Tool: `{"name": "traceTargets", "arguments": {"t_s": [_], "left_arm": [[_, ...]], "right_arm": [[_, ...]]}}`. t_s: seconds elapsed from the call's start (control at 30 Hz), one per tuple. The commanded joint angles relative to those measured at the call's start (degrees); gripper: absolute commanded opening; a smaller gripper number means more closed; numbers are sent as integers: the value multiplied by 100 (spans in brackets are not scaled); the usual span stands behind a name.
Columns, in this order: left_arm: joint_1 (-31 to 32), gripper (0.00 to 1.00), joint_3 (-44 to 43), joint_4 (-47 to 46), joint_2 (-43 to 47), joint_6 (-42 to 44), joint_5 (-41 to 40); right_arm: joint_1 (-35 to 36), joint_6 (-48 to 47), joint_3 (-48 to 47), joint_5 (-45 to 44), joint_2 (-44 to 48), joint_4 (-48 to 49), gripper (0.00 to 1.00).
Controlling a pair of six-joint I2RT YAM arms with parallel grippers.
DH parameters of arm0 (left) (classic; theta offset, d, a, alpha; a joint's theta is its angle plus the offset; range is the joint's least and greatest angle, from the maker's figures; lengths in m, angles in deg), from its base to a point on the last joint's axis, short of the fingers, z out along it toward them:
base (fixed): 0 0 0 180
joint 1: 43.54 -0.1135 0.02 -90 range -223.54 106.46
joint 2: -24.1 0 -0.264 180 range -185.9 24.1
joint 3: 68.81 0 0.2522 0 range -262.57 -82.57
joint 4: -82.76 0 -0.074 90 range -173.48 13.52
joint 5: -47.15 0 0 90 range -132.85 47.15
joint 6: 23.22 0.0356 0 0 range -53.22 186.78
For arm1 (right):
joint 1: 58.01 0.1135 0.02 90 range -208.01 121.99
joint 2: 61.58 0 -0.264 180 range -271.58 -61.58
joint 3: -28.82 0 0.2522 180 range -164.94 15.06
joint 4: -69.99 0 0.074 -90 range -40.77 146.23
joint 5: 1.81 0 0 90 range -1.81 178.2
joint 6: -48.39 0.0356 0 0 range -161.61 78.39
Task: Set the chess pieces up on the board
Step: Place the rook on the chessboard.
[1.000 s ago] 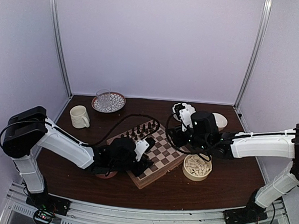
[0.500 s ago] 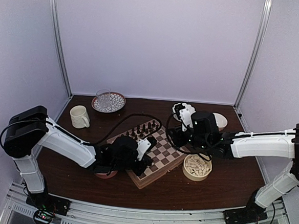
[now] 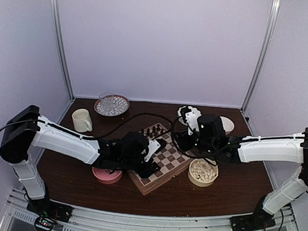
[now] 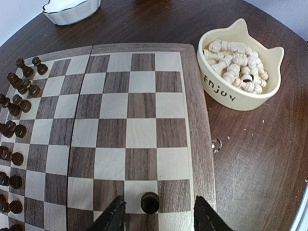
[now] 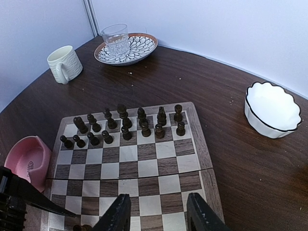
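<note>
I'm keeping the left pincer [image 4: 158, 211] spread around a dark piece [image 4: 150, 202] standing on a square one in from the board's [image 4: 191, 96] edge. I'm aiming to lift straight up without clipping it. The right pincer [image 5: 158, 204] is hovering spread and empty.

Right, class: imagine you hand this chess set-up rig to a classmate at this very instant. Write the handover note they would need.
Left gripper: open, its fingers either side of one dark piece that stands on the board; it is not gripping it.
Right gripper: open, holding nothing, above the board.
Done: the other dark pieces stand in two rows along one edge.
Left: the cream pieces lie heaped in the cat-shaped bowl beside the board, with none on the board. The lone dark piece stands far from its rows, so it probably needs moving.
</note>
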Motion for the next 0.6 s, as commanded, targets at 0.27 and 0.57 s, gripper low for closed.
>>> {"name": "traceTargets", "arguments": {"t_s": [0.27,0.57], "left_arm": [[15,49,-860,1732,-27,-18,498],[15,41,-1320,2216,-496,58,399]], "right_arm": [[-342,395,297,-622,496,10,42],[-971,1086,739,-474,814,288,41]]}}
